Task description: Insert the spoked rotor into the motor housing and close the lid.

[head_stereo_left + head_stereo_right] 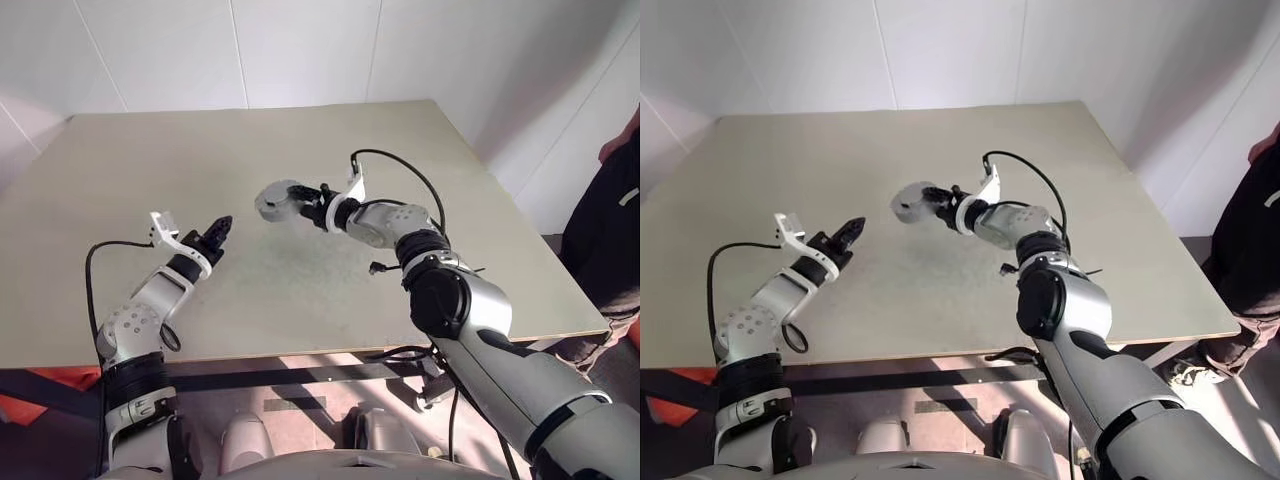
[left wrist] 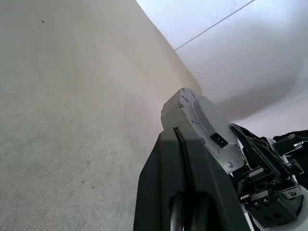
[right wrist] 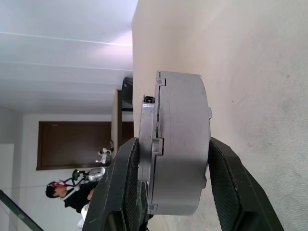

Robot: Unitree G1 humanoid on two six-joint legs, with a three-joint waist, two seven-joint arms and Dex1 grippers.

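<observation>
From the head views we see a matte, pale olive counter (image 1: 300,150) with a faintly speckled surface. Over its middle our right gripper (image 1: 290,200) holds the motor housing (image 1: 272,200), a round grey metal piece, clear of the surface. Our left gripper (image 1: 218,232) hangs nearer and to the left, its black fingers pressed together on nothing.

At the left wrist the housing (image 2: 202,125) shows a flat face with a small black port.

At the right wrist, ribbed black fingers (image 3: 226,183) clamp its flat faces; the lid (image 3: 147,139) sits closed on it.
</observation>
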